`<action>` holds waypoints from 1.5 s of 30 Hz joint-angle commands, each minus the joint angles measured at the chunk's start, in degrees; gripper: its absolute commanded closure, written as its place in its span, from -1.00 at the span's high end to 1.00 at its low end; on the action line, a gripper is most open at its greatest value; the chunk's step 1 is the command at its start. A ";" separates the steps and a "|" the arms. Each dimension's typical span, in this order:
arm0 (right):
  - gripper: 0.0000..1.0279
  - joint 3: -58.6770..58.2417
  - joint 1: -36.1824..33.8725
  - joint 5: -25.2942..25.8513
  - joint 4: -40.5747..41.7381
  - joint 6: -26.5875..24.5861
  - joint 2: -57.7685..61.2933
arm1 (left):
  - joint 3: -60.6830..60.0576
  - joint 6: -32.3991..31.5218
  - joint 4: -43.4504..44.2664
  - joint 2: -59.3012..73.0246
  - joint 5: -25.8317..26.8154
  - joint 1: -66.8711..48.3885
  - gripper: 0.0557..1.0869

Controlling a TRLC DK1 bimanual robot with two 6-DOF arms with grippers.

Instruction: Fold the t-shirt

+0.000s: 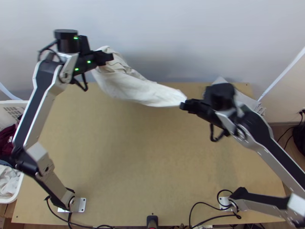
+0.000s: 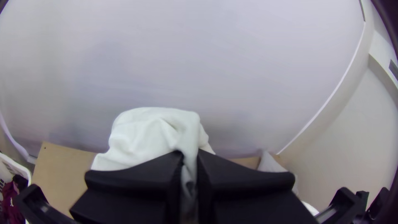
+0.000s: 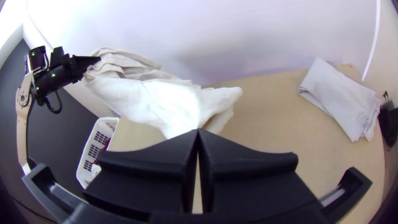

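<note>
Right gripper (image 1: 183, 105), clenched on one end of the white t-shirt (image 1: 141, 88), is above the table's (image 1: 133, 160) far half, right of centre. Left gripper (image 1: 109, 57) grasps the opposite end, far left. Between them the garment extends, bunched and creased. Folded grey cloth (image 3: 340, 99) lies at the far right corner; a laundry basket (image 1: 8, 104) stands beside the table's left edge.

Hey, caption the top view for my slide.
White t-shirt held up between left end effector and right end effector, over the far part of the wooden table.
</note>
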 commanded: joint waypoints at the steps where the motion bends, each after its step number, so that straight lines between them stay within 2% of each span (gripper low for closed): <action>1: -0.94 -4.06 1.59 -2.38 0.23 -1.91 -4.77 | 0.85 -1.54 -4.41 -4.15 0.14 -0.58 -0.93; 6: -0.94 -10.56 3.70 -4.93 -0.30 -1.65 -9.16 | -6.18 -1.28 -15.84 -6.61 1.55 -4.36 -0.93; 7: -0.94 -11.71 3.97 -5.28 -0.39 -1.56 -9.87 | -10.40 -1.10 -16.63 -8.28 3.57 -5.41 -0.93; 11: -0.94 -15.92 4.93 -7.30 -1.44 -0.33 -12.24 | -32.37 -2.16 -7.66 -17.95 9.19 -7.70 -0.93; 15: -0.94 -19.53 6.34 -8.01 -4.08 0.20 -14.26 | -50.65 -0.14 -0.28 -24.90 9.90 -9.90 -0.93; 19: -0.94 -20.05 6.87 -8.89 -8.65 0.20 -14.70 | -59.88 1.36 0.33 -28.32 9.90 -9.02 -0.93; 23: -0.94 -20.14 6.87 -9.24 -11.02 0.20 -14.88 | -65.68 2.32 -3.88 -31.66 10.86 -7.44 -0.89; 24: -0.94 -20.05 6.87 -9.33 -11.46 0.20 -14.88 | -66.56 1.97 -6.96 -31.14 11.92 -6.56 -0.56; 26: -0.94 -19.79 6.95 -10.03 -12.17 0.20 -14.79 | -66.82 2.76 -12.94 -29.03 15.96 -5.24 0.61; 27: -0.94 -19.62 6.95 -10.38 -12.61 0.11 -14.70 | -67.61 3.99 -13.73 -29.38 17.54 -5.15 0.95; 30: -0.94 -19.53 7.48 -11.35 -14.45 0.20 -14.26 | -68.84 3.99 -10.74 -32.72 18.16 -4.53 0.93; 33: -0.94 -19.79 8.27 -11.79 -15.24 0.20 -14.00 | -64.80 3.64 -8.81 -33.33 18.16 -2.07 0.93; 45: -0.94 -20.32 8.62 -11.87 -13.84 1.08 -11.54 | -34.92 4.34 -10.21 -20.77 15.17 0.65 0.90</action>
